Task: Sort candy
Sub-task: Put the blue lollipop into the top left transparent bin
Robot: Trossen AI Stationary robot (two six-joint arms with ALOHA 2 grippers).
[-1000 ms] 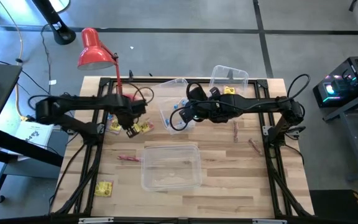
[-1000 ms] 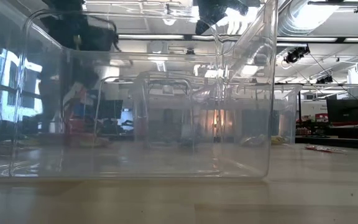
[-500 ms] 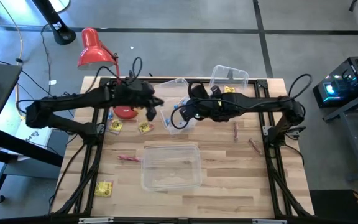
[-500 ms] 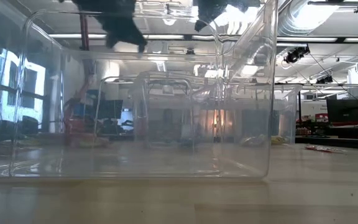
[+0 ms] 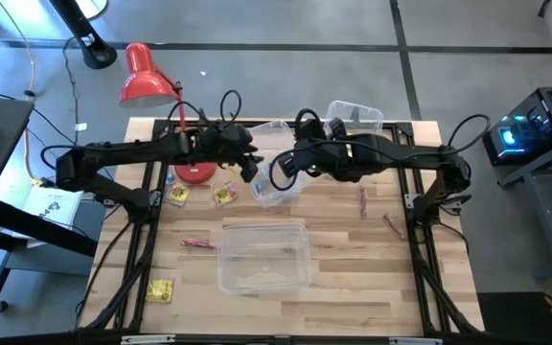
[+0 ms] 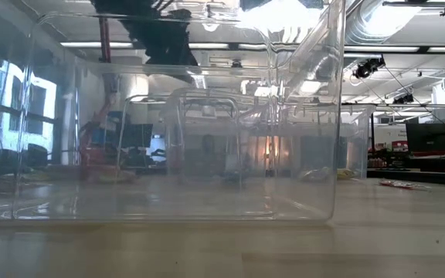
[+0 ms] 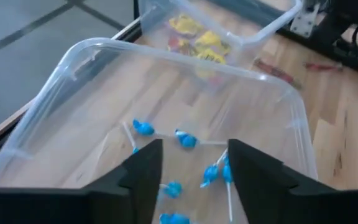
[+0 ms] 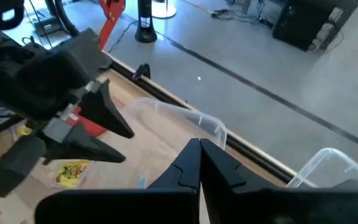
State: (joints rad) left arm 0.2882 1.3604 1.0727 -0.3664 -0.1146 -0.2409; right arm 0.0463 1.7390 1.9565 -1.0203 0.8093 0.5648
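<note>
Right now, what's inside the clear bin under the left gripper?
Several blue twist-wrapped candies lie in the clear bin. The left gripper, open above it, covers part of the bin floor.

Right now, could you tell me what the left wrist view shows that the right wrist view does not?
Only the left wrist view shows the blue candies lying inside the clear bin and the yellow packets in the farther bin. Only the right wrist view shows the shut right gripper and the red lamp. Both show that clear bin and the wooden table.
</note>
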